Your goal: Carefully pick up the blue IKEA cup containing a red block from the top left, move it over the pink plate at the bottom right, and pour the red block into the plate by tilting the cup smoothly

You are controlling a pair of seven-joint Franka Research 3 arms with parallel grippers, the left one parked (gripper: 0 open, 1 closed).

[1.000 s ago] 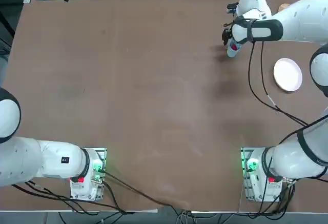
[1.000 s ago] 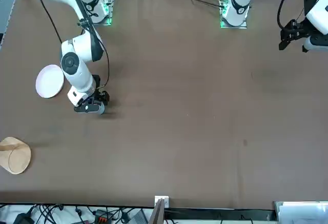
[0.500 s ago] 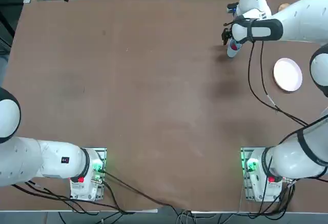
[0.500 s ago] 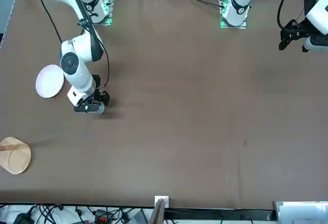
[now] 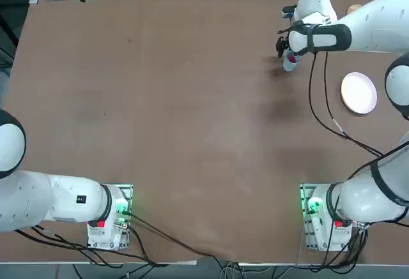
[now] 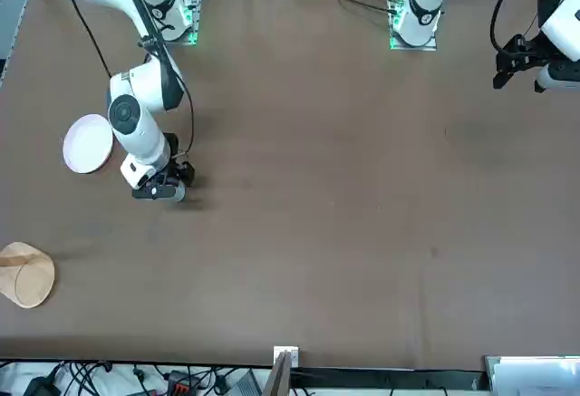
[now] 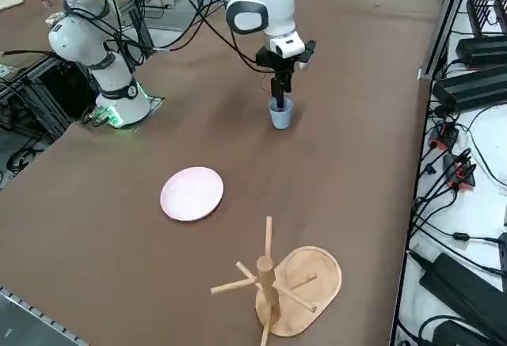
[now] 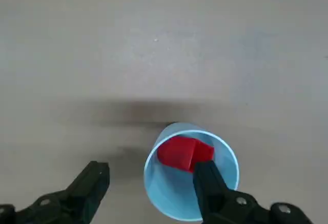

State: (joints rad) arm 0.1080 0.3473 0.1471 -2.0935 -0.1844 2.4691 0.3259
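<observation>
The blue IKEA cup (image 8: 190, 171) stands upright on the brown table (image 5: 192, 113), at about 1 o'clock from the table centre in the overhead view, near the far edge on the working arm's side. The red block (image 8: 184, 152) lies inside the cup, against the inner wall. The right gripper (image 8: 148, 185) sits low over the cup with its jaws spread wide: in the wrist view one finger (image 8: 210, 183) reaches down inside the cup's mouth, next to the block, and the other finger (image 8: 89, 183) stands outside the cup, apart from its wall, so the rim lies between them and nothing is clamped. In the side view the gripper (image 7: 280, 93) points straight down onto the cup (image 7: 280, 114). The pink plate (image 5: 358, 92) lies flat at about 4 o'clock from the cup in the overhead view, well apart from it. A wooden peg stand on an oval base (image 7: 293, 283) is in front of the plate (image 7: 192, 193), to its right, in the side view, near the table's edge.
</observation>
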